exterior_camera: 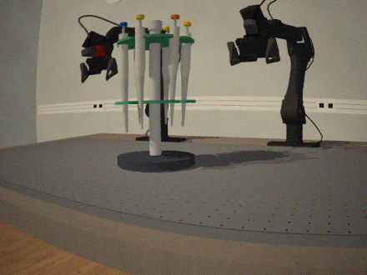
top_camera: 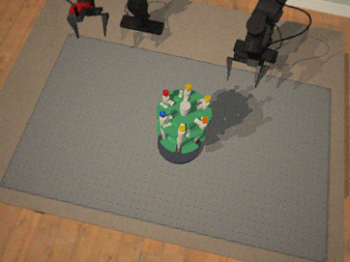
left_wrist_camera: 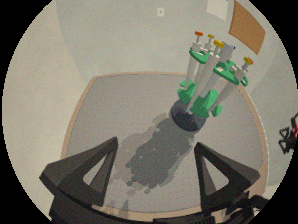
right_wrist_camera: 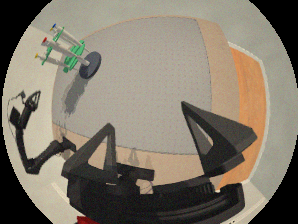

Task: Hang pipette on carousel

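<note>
Left hand (top_camera: 243, 84) (exterior_camera: 253, 60) (left_wrist_camera: 157, 141) and right hand (top_camera: 92, 37) (exterior_camera: 97, 79) (right_wrist_camera: 143, 116), wide open, well apart from the carousel (top_camera: 185, 108) (exterior_camera: 155, 92) (left_wrist_camera: 187, 119) (right_wrist_camera: 92, 65).

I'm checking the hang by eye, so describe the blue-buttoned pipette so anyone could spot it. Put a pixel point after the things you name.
On the gray perforated mat (top_camera: 101, 163) stands a green carousel (top_camera: 195, 101) on a dark round base (top_camera: 176, 158). Upright pipettes ring its head. The one wanted (top_camera: 163, 131) alone has a blue button; its neighbors' are red and yellow.

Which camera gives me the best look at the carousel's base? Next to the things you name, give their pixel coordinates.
Exterior: the carousel's base (top_camera: 176, 157) (exterior_camera: 156, 163) (left_wrist_camera: 186, 120) (right_wrist_camera: 91, 65) appears large and side-on. Top shows its front portion below green discs; both wrist views show it small, partly covered.
</note>
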`<state>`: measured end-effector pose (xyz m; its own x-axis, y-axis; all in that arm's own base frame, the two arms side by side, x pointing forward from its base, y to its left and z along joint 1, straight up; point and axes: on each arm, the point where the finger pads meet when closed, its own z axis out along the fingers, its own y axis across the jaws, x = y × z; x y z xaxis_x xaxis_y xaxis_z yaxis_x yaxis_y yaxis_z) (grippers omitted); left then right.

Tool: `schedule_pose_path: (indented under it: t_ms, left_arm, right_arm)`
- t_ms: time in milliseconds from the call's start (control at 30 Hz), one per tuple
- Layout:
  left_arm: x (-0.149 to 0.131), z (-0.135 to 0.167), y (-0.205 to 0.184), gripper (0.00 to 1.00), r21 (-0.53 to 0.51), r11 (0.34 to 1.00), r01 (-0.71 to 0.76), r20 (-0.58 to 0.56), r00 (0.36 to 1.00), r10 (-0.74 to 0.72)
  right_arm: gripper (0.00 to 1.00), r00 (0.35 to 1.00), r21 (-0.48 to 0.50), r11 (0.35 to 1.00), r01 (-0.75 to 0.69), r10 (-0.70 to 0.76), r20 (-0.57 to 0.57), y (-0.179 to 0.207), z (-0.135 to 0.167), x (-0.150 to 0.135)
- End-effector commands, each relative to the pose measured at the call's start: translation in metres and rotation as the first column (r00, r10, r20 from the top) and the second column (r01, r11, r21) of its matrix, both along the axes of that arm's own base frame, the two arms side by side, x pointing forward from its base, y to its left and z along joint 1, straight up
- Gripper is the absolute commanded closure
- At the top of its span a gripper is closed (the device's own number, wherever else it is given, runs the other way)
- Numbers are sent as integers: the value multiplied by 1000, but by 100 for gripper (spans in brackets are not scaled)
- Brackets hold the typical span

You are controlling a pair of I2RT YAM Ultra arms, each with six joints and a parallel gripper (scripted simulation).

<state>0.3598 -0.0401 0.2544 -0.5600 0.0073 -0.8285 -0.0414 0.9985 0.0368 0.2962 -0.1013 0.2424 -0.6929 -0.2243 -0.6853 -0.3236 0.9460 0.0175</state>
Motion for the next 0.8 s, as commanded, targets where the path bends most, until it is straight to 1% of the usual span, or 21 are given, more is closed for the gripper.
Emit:
schedule_pose_path:
  t_ms: [0,100,400,467,767]
  left_arm:
    - [-14,-1,7,0,-32,975,219,-148,964,-222]
    - [-21,0,28,0,-44,962,271,-185,944,-275]
    - [-42,0,91,0,-44,962,271,-184,944,-274]
    - [-42,0,91,0,-44,962,271,-184,944,-274]
    - [-64,0,155,0,-43,962,270,-182,944,-273]
  right_arm:
    - [0,999,-13,1000,-9,10,43,-2,10,3]
    - [0,999,-13,1000,-9,10,43,-2,10,3]
    - [0,999,-13,1000,-9,10,43,-2,10,3]
    - [0,999,-13,1000,-9,10,43,-2,10,3]
    - [0,999,-13,1000,-9,10,43,-2,10,3]
